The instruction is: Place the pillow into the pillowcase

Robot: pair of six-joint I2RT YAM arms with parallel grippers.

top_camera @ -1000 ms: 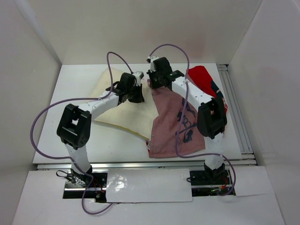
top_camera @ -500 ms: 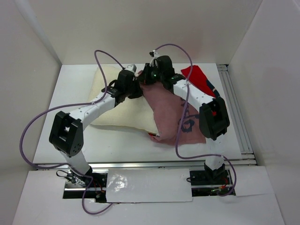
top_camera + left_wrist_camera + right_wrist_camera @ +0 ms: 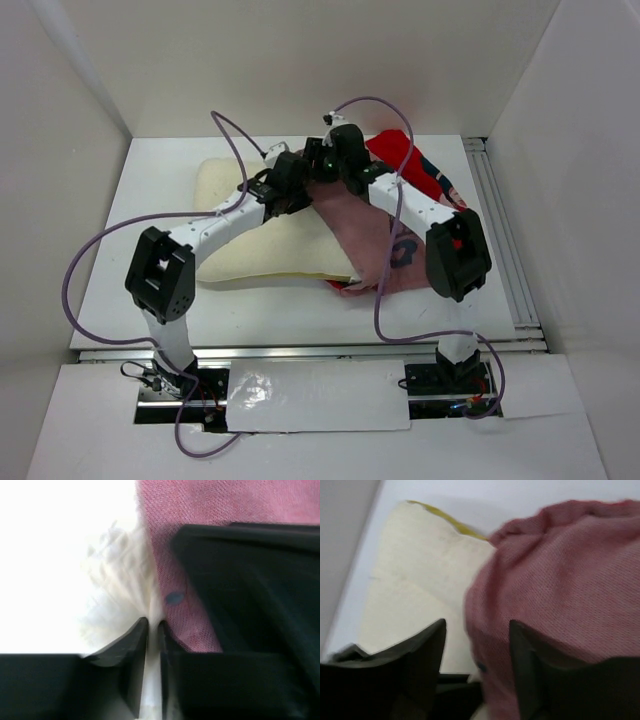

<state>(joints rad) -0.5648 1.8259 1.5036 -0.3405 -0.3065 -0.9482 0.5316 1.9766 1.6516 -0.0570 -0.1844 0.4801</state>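
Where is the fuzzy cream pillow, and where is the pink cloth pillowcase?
Fuzzy cream pillow (image 3: 255,255): top view, middle of its bare near side.
Pink cloth pillowcase (image 3: 347,225): top view, faded pink part lying over the pillow's right end.

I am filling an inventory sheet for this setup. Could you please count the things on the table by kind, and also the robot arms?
Pillow: 1
Pillowcase: 1
Robot arms: 2 (left arm, right arm)
Total: 4
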